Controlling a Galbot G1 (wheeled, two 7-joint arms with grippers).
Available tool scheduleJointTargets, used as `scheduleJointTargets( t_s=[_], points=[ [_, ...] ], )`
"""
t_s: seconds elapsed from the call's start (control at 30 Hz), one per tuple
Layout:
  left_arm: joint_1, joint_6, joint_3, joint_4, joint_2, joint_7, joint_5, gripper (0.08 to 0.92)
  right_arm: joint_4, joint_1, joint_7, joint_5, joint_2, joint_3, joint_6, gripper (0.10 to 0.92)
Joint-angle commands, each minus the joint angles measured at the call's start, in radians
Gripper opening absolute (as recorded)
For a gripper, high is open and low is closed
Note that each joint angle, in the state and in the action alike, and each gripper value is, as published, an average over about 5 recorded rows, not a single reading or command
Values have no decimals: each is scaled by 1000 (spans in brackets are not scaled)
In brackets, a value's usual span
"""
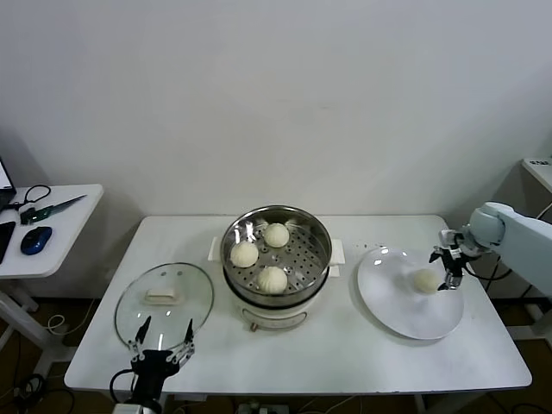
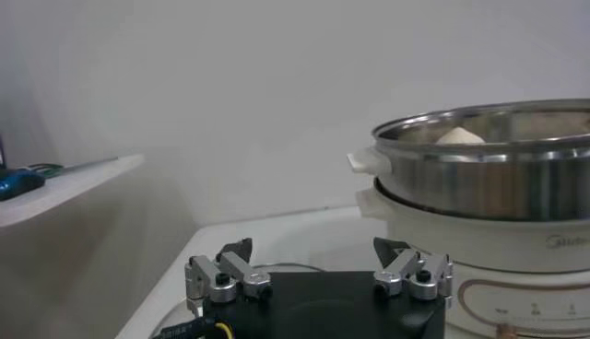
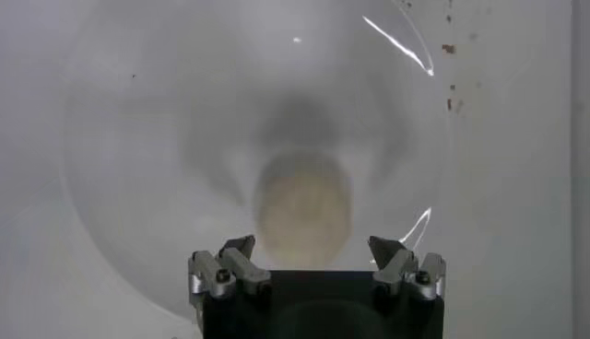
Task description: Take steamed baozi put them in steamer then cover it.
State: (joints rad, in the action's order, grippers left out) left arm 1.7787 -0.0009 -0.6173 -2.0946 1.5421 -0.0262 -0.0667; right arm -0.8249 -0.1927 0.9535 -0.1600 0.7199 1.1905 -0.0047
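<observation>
We hover our right gripper (image 1: pixel 451 268), jaws apart, over the last bun (image 1: pixel 425 280); next, we lower and clamp; left gripper (image 1: pixel 162 338) waits open beside the lid (image 1: pixel 164 297)

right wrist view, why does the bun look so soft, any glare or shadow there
Right wrist view: the bun on the plate is out of focus, a grey shadow above it, bright glints along the plate's rim. Head view: the same bun looks sharper, beside the open right claw.

Cream-white baozi (image 1: pixel 425 280) on white plate (image 1: pixel 388 302); shiny perforated steel steamer (image 1: pixel 302 259).
</observation>
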Motion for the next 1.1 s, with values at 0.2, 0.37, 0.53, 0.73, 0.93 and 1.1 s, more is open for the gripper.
scheduleJointTargets(
  t_s=[0.2, 0.37, 0.53, 0.73, 0.93, 1.1],
  points=[
    [4, -1, 0, -1, -2, 0, -1, 823, 52, 80, 4, 21, 29, -79, -21, 790],
    [9, -1, 1, -5, -2, 0, -4, 823, 40, 67, 8, 13, 25, -71, -25, 723],
    [8, 0, 3, -9, -1, 0, -7, 823, -10, -27, 15, -65, 8, 12, -40, 674],
    [8, 1, 2, -10, -2, 1, -10, 823, -227, -467, 27, -360, -6, 397, -95, 670],
    [-1, 6, 1, -8, -7, 1, -10, 823, -482, -943, 13, -685, 108, 690, -190, 670],
    [-17, 11, 1, 1, -13, 0, -5, 823, -661, -1066, -55, -849, 219, 683, -264, 670]
  ],
)
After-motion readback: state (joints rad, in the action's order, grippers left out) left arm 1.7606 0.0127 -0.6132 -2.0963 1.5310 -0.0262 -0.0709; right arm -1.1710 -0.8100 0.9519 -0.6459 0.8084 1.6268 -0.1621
